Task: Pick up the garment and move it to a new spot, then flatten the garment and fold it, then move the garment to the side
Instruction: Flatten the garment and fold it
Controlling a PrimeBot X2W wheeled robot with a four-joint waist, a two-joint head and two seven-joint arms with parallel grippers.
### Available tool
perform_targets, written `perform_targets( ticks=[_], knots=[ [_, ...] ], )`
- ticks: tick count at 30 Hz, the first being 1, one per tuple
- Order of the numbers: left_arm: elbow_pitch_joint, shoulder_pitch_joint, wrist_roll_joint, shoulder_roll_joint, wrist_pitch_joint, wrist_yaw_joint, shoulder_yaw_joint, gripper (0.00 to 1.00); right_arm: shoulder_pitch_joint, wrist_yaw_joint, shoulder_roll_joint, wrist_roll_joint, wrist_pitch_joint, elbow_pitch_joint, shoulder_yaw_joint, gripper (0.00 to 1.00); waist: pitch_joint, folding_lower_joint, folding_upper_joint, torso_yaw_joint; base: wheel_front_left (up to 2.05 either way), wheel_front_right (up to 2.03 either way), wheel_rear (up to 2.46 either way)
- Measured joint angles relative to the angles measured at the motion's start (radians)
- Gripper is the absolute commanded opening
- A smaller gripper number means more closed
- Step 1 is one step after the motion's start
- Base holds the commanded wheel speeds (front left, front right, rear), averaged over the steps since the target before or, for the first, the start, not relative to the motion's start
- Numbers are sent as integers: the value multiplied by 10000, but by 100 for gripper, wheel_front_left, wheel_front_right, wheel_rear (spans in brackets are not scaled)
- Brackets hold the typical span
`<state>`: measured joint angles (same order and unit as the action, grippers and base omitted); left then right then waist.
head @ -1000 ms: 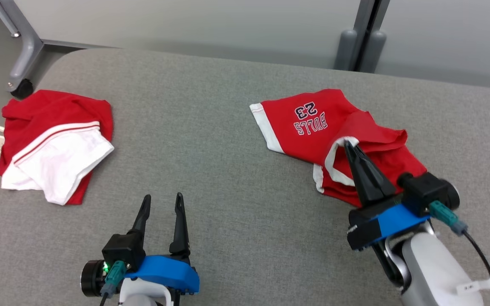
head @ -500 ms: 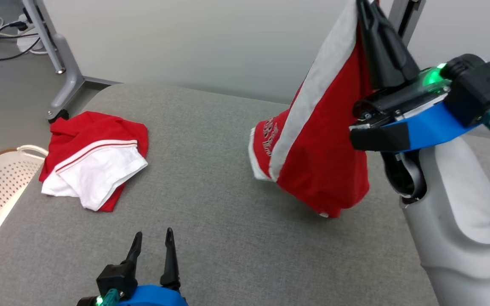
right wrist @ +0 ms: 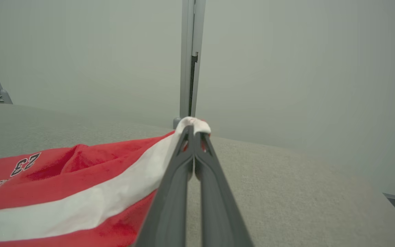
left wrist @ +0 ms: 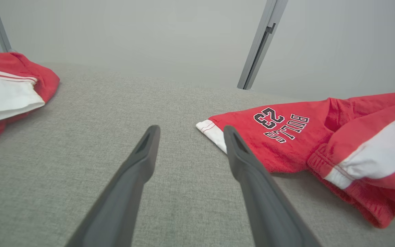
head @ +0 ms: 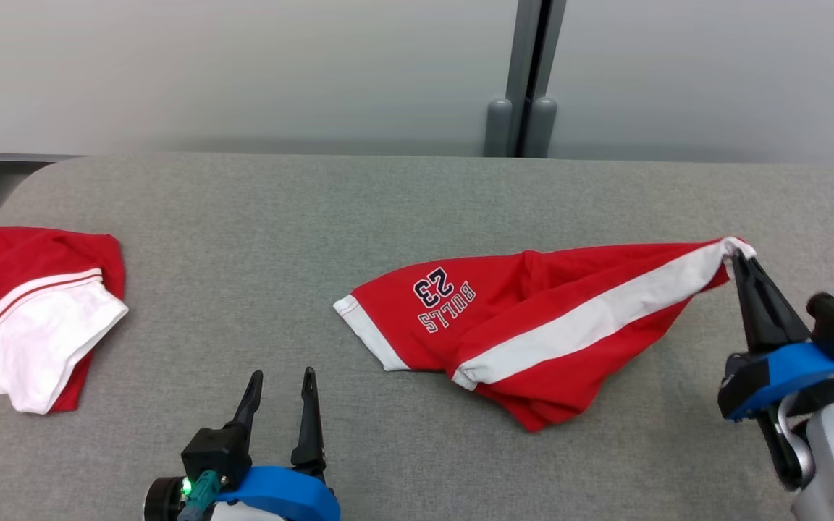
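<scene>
- Presently, in the head view, the red garment (head: 533,333) is seen lying on the grey padded surface (head: 243,210), right of centre, with its white-striped corner drawn out to the right.
- That corner is pinched at the tips of the right gripper (head: 738,260) — the fingers are pressed together on the white hem, which is raised slightly off the surface.
- The left gripper (head: 281,378) is found at the lower left, fingers parted and nothing between them, well apart from the garment.
- A second red-and-white garment (head: 33,311) is noted at the far left edge.
- In the left wrist view, the spread fingers are recorded over bare surface, with the leg printed "BULLS 23" beside the view's right-hand finger.
- In the right wrist view, the two fingers are seen closed against each other, white cloth bunched over their tips — a grey post (right wrist: 189,58) stands behind.
</scene>
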<state>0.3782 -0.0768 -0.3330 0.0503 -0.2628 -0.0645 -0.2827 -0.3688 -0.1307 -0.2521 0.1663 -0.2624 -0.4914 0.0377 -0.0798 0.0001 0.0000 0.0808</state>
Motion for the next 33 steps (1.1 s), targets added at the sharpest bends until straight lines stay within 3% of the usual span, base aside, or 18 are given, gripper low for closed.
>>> perform_targets(
  ticks=[2,3,4,5,10,14,20,29,30,31,32,33],
  knots=[
    [40,-110,0,2,0,36,-188,100,253,0,-52,-142,0,-368,-397,0,-128,0,0,-174,0,0,0],
    [48,-144,2,2,-2,52,-242,100,327,0,-96,-288,2,-616,-512,24,-191,0,0,-250,0,0,0],
    [81,-188,17,2,0,84,-303,100,377,0,-105,-370,-2,-963,-669,24,-240,0,0,-320,0,0,0],
    [105,-240,17,2,-2,98,-378,100,452,2,-98,-433,4,-1235,-761,100,-275,0,1,-383,0,0,0],
    [230,-438,-42,8,-2,272,-840,100,453,0,36,-802,0,-1471,-1068,100,-415,-1,0,-674,0,0,0],
    [499,-652,-477,4,0,744,-1448,100,459,0,345,-849,0,-1202,-1068,100,-574,0,0,-926,0,0,0],
    [1055,-1173,-1824,-2,-2,1513,-2464,100,405,0,621,-754,2,-702,-667,100,-1022,0,1,-1448,0,0,0],
    [1369,-1782,-3572,-8,0,1885,-3118,100,201,0,660,-523,0,-261,-207,100,-1465,0,1,-1944,0,0,0],
    [1337,-1820,-3603,-4,0,1887,-3103,90,202,0,656,-506,0,-242,-203,100,-1476,0,1,-1953,0,0,0],
    [1304,-1864,-3618,-4,0,1889,-3083,53,202,0,652,-506,0,-230,-201,100,-1480,0,1,-1952,0,0,0],
    [1273,-1911,-3603,-4,0,1889,-3076,30,208,0,652,-502,0,-228,-201,100,-1476,0,1,-1937,0,0,0],
    [1193,-1928,-3568,-4,0,1891,-3080,0,222,0,650,-489,0,-232,-209,100,-1459,0,1,-1909,0,0,0]
  ],
)
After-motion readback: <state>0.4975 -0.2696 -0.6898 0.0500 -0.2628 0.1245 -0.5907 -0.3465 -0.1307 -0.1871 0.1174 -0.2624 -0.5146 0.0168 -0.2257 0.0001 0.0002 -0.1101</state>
